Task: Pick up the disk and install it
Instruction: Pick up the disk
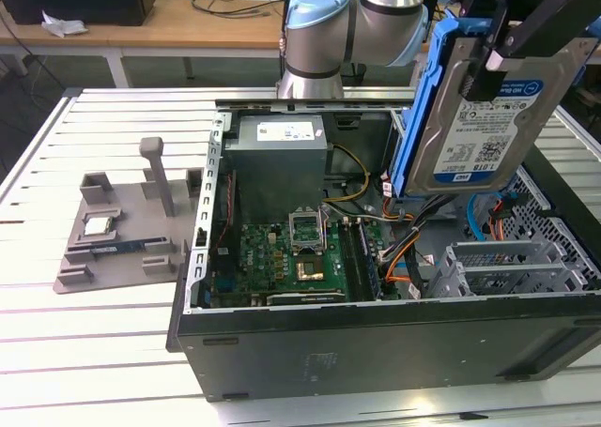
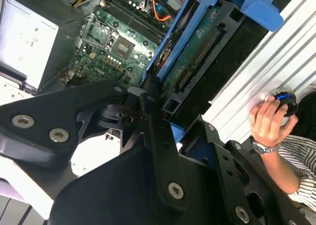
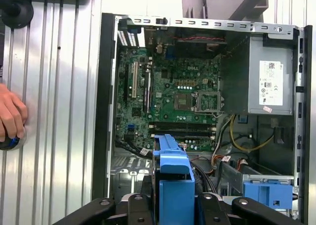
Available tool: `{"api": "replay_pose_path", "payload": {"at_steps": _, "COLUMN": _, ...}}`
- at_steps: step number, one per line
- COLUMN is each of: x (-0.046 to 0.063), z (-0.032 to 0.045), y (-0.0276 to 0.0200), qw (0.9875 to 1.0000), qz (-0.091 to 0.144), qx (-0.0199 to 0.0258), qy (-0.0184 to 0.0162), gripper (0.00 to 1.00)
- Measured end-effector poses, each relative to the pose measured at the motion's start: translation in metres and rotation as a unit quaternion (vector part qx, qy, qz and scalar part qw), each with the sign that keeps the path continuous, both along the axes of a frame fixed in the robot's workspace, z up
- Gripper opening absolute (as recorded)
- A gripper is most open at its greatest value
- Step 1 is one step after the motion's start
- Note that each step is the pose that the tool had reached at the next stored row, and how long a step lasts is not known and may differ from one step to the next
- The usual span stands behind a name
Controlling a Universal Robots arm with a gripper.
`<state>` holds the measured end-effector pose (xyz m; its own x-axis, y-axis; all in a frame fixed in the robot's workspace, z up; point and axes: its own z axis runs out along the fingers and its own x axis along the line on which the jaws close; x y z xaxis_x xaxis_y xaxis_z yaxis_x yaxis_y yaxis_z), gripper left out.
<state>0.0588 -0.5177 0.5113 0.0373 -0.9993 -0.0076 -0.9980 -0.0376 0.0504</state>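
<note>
Disk (image 1: pixel 484 117) is up, the hand (image 1: pixel 526 42) clamped tight on it, blue carrier and all, tilted above the open computer case (image 1: pixel 376 352) on the slatted surface (image 1: pixel 113 352). Pickup looks done; it isn't seated in any bay yet, so installing remains.

Blue-framed disk (image 3: pixel 173 173) clamped in end effector (image 3: pixel 174 201), open computer case (image 3: pixel 104 86) below, person's hand (image 3: pixel 11 117) nearby

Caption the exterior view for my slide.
Pincer holds the disk, tilted, above the open computer case on the slatted table.
</note>
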Motion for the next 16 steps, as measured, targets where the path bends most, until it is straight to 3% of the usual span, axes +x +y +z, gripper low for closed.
{"api": "replay_pose_path", "payload": {"at_steps": 16, "x": 0.000, "z": -0.0013, "y": -0.0162, "qw": 1.0000, "qz": 0.000, "qx": -0.0001, "qy": 0.0000, "gripper": 0.37}}
